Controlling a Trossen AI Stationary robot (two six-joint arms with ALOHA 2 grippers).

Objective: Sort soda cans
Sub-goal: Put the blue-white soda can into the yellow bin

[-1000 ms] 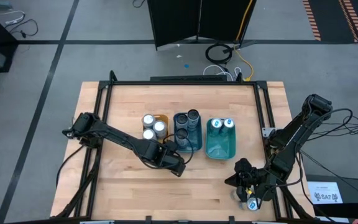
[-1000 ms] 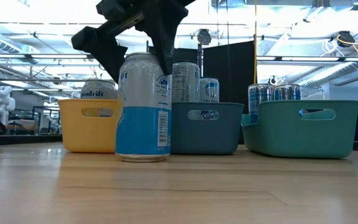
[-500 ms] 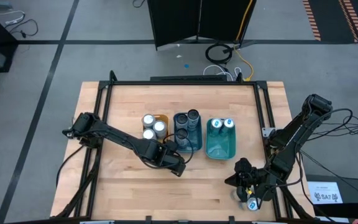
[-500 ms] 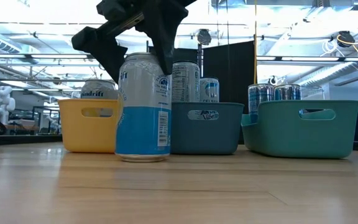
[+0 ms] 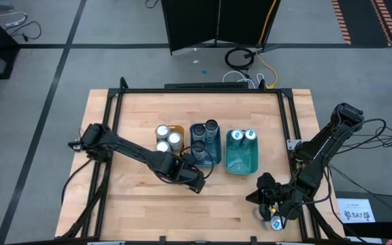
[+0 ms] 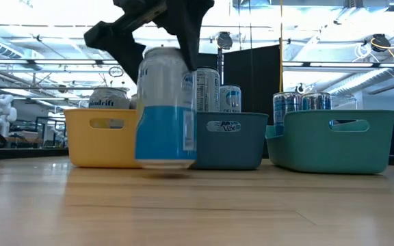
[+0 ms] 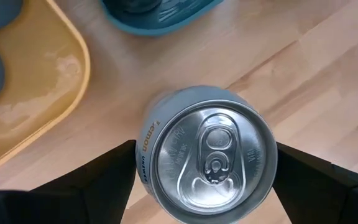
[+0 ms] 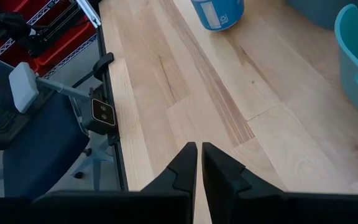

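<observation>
My left gripper (image 7: 207, 163) is shut on a silver and blue soda can (image 6: 166, 116), just near the gap between the yellow tray (image 5: 177, 129) and the dark blue tray (image 5: 218, 153). The gripper hides this can in the high view. Three silver cans (image 5: 163, 136) stand in the yellow tray, dark cans (image 5: 211, 126) in the dark blue one, and two blue-marked cans (image 5: 243, 136) in the teal tray (image 5: 242, 163). My right gripper (image 8: 199, 155) is shut on nothing, above the table's near right corner. My left gripper pinches the can's upper wall (image 7: 143, 146) between its two fingers (image 7: 104, 177), one on each side. The fingers come from above, pointing down. The can stands upright in the hold, and its bottom (image 6: 166, 164) hangs just clear of the table.
The three trays sit side by side across the table's middle. Bare wood (image 5: 141, 204) lies on the near side of them and to their left. A black metal frame (image 5: 111, 109) borders the table's sides. The right wrist view shows a chair and a red rack beyond the table's edge.
My left gripper has risen a little and moved toward the table's right, staying shut on the can. The can stood on the table before; now it is lifted just clear, still upright, in front of the dark blue tray's left end.
</observation>
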